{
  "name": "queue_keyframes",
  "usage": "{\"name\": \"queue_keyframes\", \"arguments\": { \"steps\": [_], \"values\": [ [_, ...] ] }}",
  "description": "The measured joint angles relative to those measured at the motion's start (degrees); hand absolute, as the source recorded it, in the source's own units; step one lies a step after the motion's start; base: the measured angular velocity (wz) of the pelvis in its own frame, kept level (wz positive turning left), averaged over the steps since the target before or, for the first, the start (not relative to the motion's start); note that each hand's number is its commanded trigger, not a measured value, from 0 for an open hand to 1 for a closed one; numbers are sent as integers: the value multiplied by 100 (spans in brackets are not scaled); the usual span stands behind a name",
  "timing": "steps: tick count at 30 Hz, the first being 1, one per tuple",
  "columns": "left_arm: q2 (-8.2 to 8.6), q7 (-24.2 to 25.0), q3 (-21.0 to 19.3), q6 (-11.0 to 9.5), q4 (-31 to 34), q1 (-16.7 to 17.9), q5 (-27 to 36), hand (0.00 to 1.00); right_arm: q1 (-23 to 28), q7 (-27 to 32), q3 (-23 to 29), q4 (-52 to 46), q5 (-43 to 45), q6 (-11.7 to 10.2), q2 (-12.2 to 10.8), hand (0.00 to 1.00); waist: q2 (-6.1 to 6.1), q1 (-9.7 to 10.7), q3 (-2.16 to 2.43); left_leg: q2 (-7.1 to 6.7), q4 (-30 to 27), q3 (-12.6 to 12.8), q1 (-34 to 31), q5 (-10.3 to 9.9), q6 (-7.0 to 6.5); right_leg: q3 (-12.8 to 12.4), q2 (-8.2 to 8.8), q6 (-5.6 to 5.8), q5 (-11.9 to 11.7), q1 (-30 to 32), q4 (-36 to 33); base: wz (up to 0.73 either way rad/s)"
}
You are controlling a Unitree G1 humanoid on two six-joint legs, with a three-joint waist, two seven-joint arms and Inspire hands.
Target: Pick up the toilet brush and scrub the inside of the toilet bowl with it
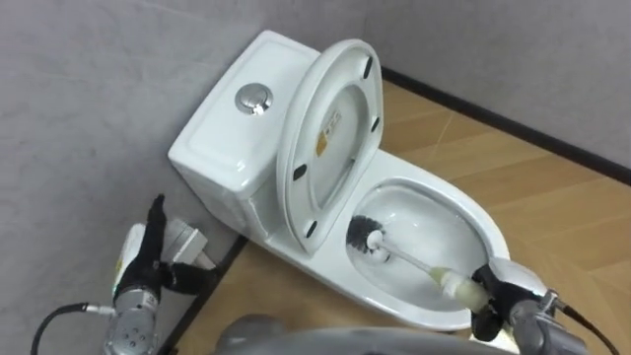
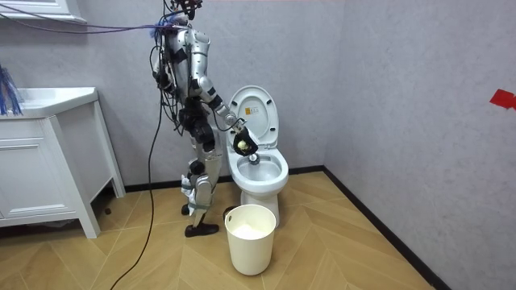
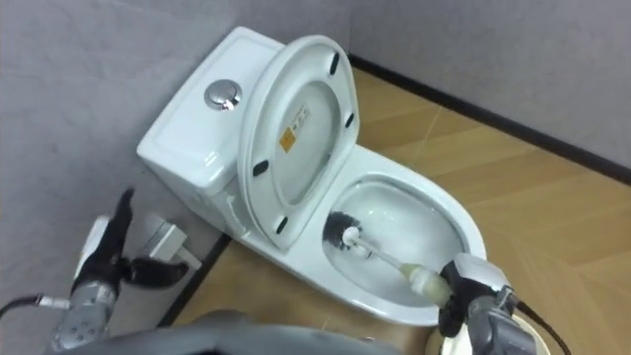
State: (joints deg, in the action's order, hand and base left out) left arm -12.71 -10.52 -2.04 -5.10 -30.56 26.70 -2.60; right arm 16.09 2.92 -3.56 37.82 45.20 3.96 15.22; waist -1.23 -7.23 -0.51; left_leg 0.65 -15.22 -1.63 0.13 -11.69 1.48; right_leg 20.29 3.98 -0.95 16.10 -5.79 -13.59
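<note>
- The room: grey walls (image 2: 403, 72) run behind and beside the toilet (image 2: 260, 185), with a wooden floor (image 2: 347, 242) under it. I stand close at the toilet's side, on the room view's left of it, one arm reaching over it. If I lean in much further, I reckon my balance could go.
- A white cabinet (image 2: 40, 161) stands well away from the toilet. Its surface (image 2: 48, 98) plays no part in this job.
- A white bin (image 2: 250, 242) sits on the floor just in front of the toilet, near my feet. A careless step would likely tip it over.
- The seat (image 1: 330, 128) is raised and leans back toward the tank (image 1: 212, 148). If I swing the handle too wide, I could knock the seat down onto the brush.
- The bowl (image 1: 434, 222) lies open below the seat.
- The brush (image 1: 367, 237) has its dark head inside the bowl, at the back near the foot of the seat. Its shaft slants up toward the toilet's front rim. Pulling it out fast would probably spatter the floor.
- My right hand (image 1: 503, 301) is at the toilet's front rim, fingers clamped round the brush's pale grip (image 1: 454, 284). I hold it near the far end, so hard scrubbing may twist it loose.
- My left hand (image 1: 148, 261) hangs beside the tank end of the toilet, fingers apart and holding nothing.
</note>
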Motion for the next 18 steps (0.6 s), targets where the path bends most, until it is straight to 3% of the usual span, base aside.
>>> {"name": "queue_keyframes", "arguments": {
  "steps": [3,6,8,9,13,18],
  "values": [
    [124,-4,-577,107,-801,167,581,0,43,387,506,27,-502,-154,-179,100,-53,90,6,-7,20,60,48,0,0,-70,5,10,-7,-40,62,-11],
    [387,1,-986,165,-1260,223,1222,0,83,794,755,28,-924,-213,-217,100,-62,88,6,-8,92,144,89,0,0,-169,-6,29,-34,-56,131,-7],
    [464,2,-1155,229,-1548,204,1530,0,90,950,837,70,-1117,-264,-222,100,-66,89,13,-6,163,183,154,0,0,-234,-12,36,-50,-80,178,-11],
    [479,6,-1215,241,-1776,142,1730,0,100,1045,923,198,-1326,-346,-232,100,-69,104,14,-8,197,206,221,0,0,-252,-12,45,-64,-146,196,-15],
    [535,13,-1373,350,-2221,43,1864,0,193,1374,1149,273,-1761,-345,-349,100,-82,133,30,-15,259,343,368,-1,-1,-401,-12,54,-67,-215,199,-19],
    [527,7,-1644,523,-2649,-158,1811,0,197,1705,1520,371,-2034,-382,-447,100,-65,379,39,5,334,484,496,-1,-1,-616,-9,60,-71,-210,195,-21]
  ]
}}
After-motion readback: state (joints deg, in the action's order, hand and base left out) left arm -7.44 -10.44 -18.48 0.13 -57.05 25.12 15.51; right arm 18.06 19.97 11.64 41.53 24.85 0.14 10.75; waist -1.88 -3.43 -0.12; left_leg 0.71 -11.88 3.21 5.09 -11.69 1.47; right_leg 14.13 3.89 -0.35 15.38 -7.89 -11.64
